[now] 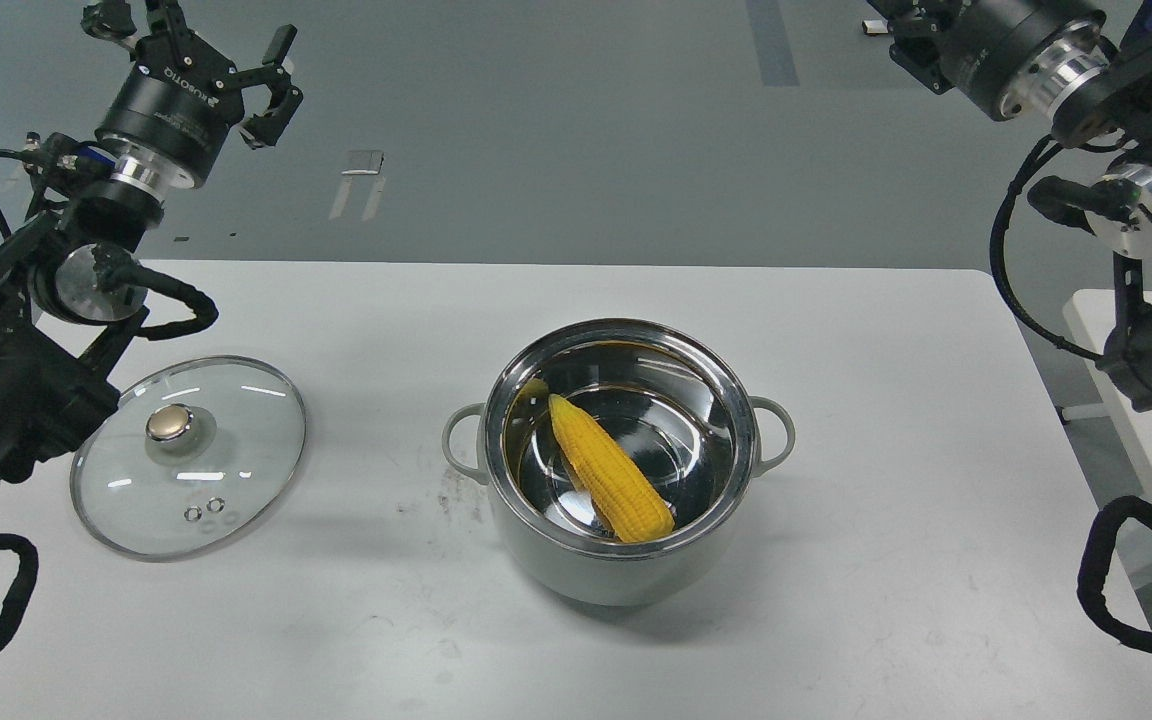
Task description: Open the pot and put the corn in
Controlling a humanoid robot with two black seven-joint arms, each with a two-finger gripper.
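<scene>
On the white table (836, 420) stands one grey-green steel-lined pot (576, 570) holding one yellow corn cob (608, 470), tip pointing far-left, lying diagonally. One glass lid (236, 440) lies left. Left gripper (206, 40) is spread apart and empty; right gripper's fingers are out of sight.

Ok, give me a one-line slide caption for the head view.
Corn cob lies inside the open pot, glass lid set aside on the white table, left gripper raised and open.
</scene>
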